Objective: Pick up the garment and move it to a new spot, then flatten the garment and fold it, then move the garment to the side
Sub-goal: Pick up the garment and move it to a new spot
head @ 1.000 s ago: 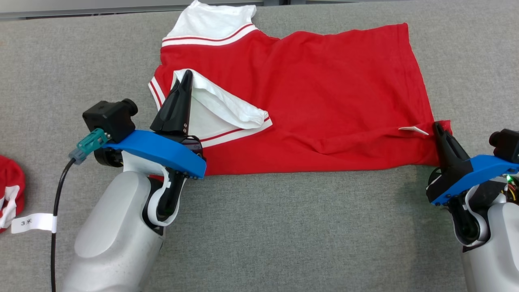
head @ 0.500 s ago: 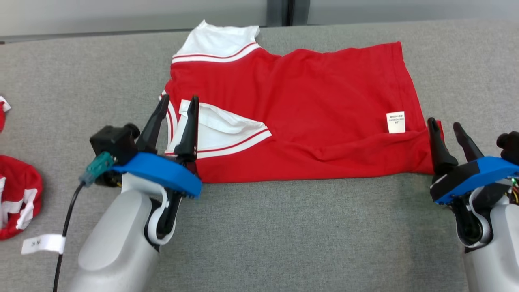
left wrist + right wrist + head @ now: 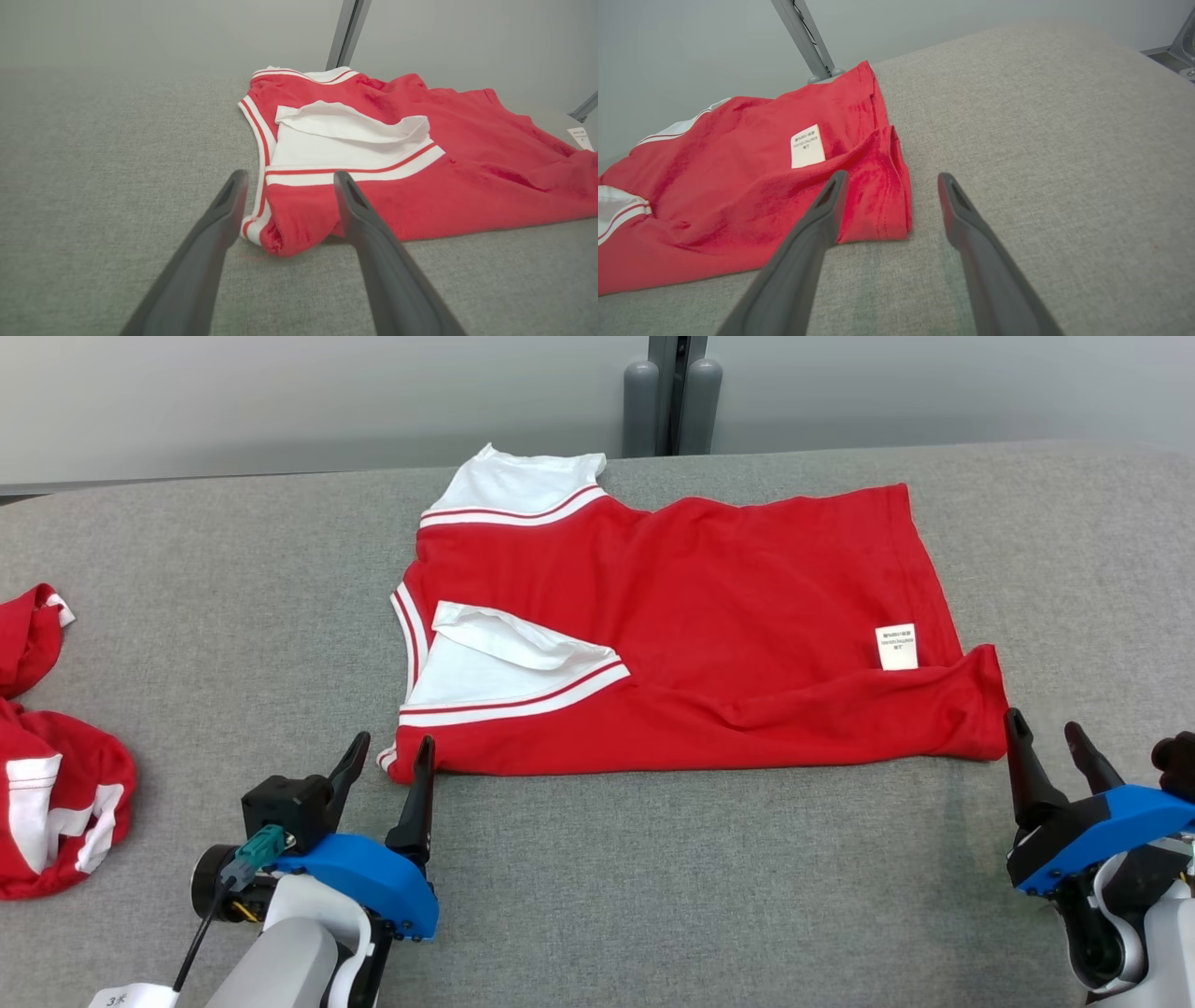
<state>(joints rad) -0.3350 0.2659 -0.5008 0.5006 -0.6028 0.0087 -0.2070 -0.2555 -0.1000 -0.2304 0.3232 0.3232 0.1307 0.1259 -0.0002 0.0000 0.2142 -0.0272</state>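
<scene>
Garment (image 3: 691, 616) on table (image 3: 653, 859) (second heap (image 3: 56, 821) leftward)

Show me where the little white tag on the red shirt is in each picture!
Head view: the white tag sits on the red shirt, near its right end.
Left wrist view: the tag is close to the right edge.
Right wrist view: the tag is left of the middle, on the red cloth.
Shared landmark: the grey post behind the shirt, at the top of every view.
</scene>
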